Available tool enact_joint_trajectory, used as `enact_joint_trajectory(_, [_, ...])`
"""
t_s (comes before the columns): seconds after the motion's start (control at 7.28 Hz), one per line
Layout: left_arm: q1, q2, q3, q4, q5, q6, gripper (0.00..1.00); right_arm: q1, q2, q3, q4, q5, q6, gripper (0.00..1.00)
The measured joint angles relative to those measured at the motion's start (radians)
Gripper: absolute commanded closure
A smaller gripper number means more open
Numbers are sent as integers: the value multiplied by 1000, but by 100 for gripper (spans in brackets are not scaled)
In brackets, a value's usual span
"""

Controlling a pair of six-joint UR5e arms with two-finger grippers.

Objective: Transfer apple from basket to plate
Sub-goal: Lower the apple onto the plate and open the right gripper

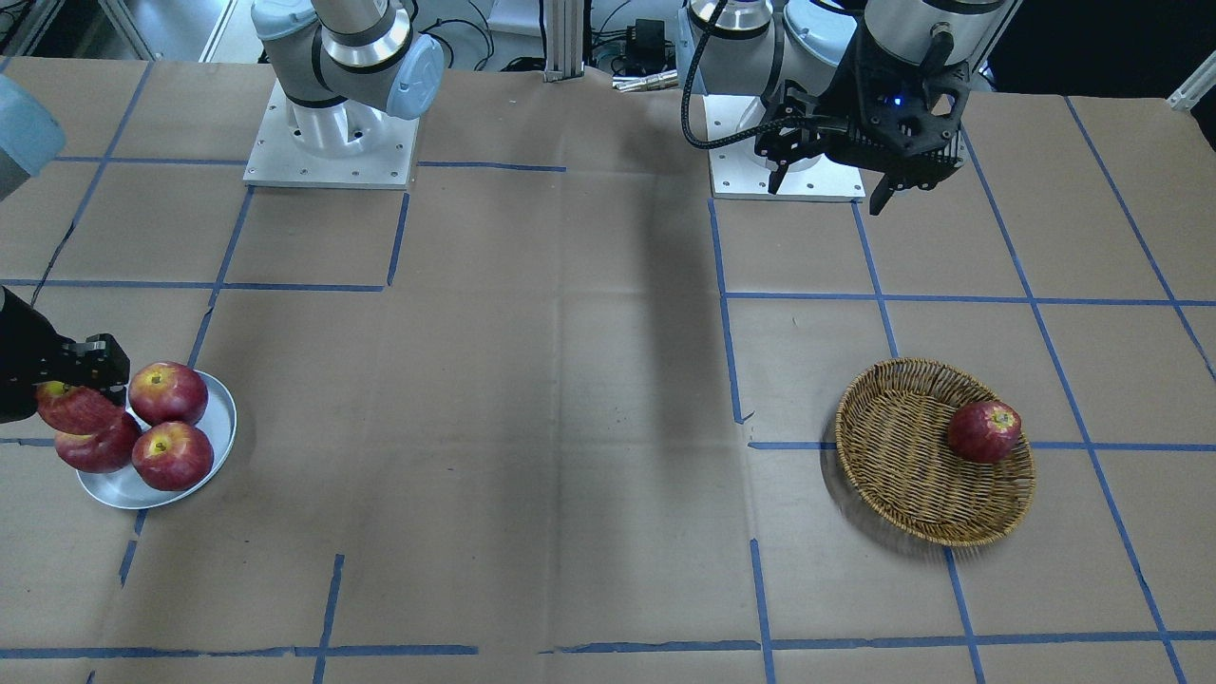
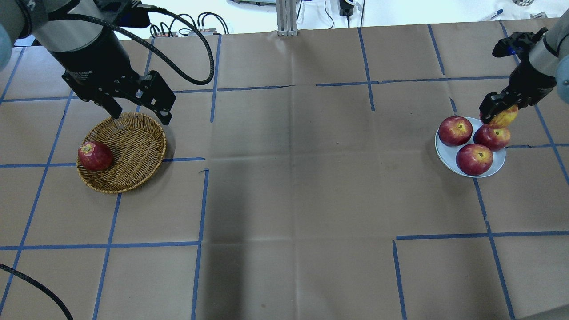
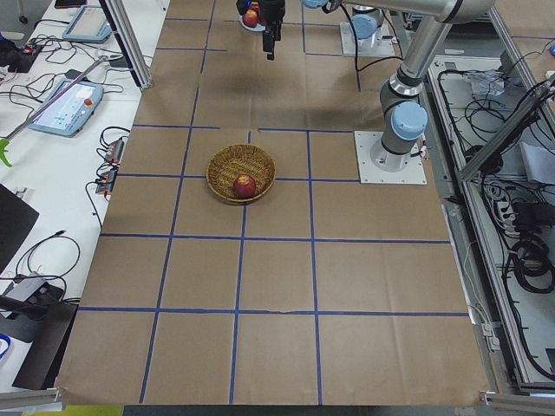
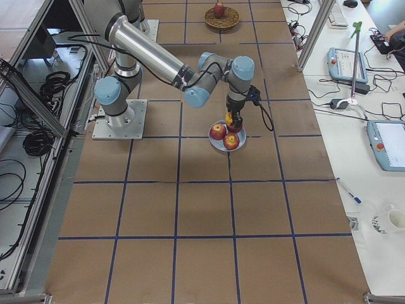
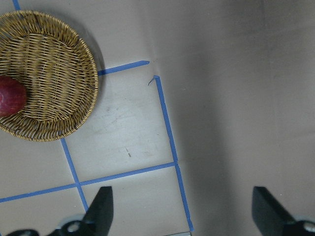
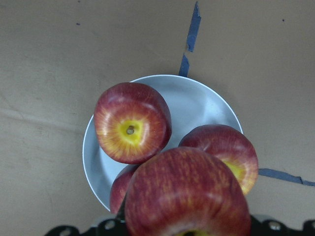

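My right gripper [image 2: 498, 114] is shut on the apple [image 2: 504, 119], pinkish-red with a yellow patch, and holds it just above the right edge of the pale plate [image 2: 446, 153]. The wrist view shows the apple [image 6: 187, 196] close up over the plate [image 6: 197, 101]. Three darker apples [image 2: 454, 130] lie on the plate. The wicker basket [image 2: 133, 146] at the left holds one dark red apple [image 2: 94, 155]. My left gripper [image 2: 140, 114] is open and empty, above the bare table beside the basket.
Brown paper with a blue tape grid covers the table [image 2: 289, 178]. The two arm bases [image 1: 332, 142] stand at the robot's side. The held apple is still in the air above the plate's apples [image 1: 95, 448].
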Motion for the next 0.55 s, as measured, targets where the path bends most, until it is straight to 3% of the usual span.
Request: enact_joint_trajectory(0.55, [1, 0, -1, 0, 0, 0, 1, -3, 37, 35, -49, -1, -3, 38])
